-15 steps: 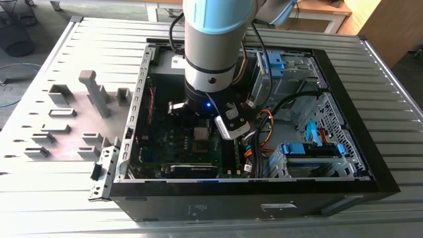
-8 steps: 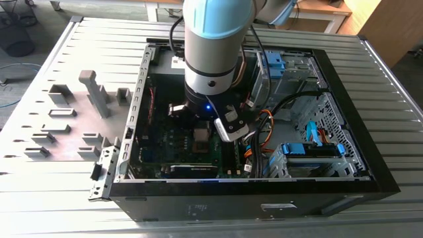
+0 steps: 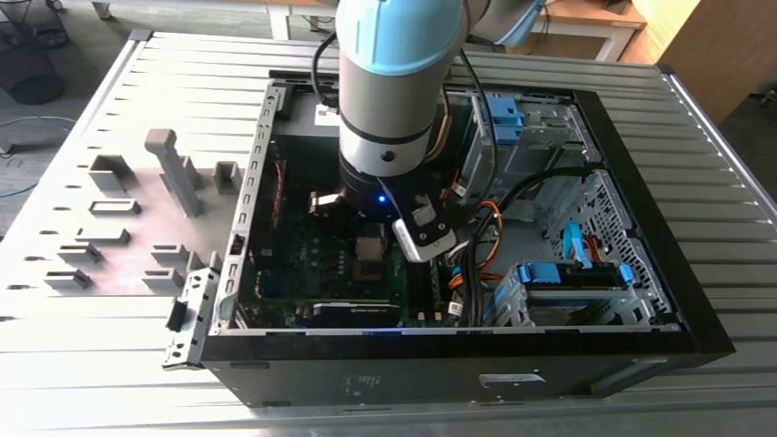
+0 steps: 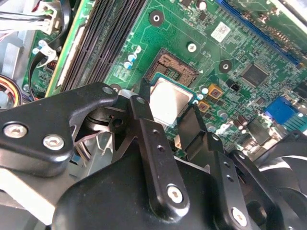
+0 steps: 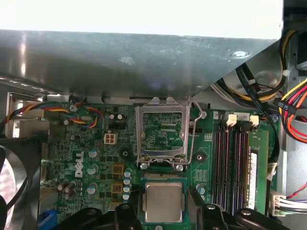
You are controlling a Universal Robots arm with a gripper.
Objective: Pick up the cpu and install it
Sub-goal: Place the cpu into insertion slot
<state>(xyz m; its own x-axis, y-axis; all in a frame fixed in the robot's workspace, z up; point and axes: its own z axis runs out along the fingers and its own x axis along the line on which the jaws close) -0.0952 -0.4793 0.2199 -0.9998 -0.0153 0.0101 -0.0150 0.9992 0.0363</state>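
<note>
The cpu [image 4: 171, 99], a small square chip with a silvery top, sits between my two black fingers [image 4: 142, 115], and my gripper [image 4: 169, 106] is shut on it. It hovers just above the green motherboard, partly over the open socket [image 4: 172, 67] with its bare contact field. In the first wrist view the cpu [image 5: 164, 202] lies over the socket [image 5: 163, 176], and the metal socket frame [image 5: 161, 130] stands flipped open beyond it. In the exterior view my gripper [image 3: 370, 244] reaches down into the open computer case [image 3: 631, 228], over the motherboard.
Memory slots [image 5: 233, 167] run beside the socket, and bundles of cables [image 5: 292, 105] hang at the case side. A fan [image 5: 9, 187] sits on the other side. Grey holder blocks [image 3: 134, 209] stand on the table at the exterior view's left of the case.
</note>
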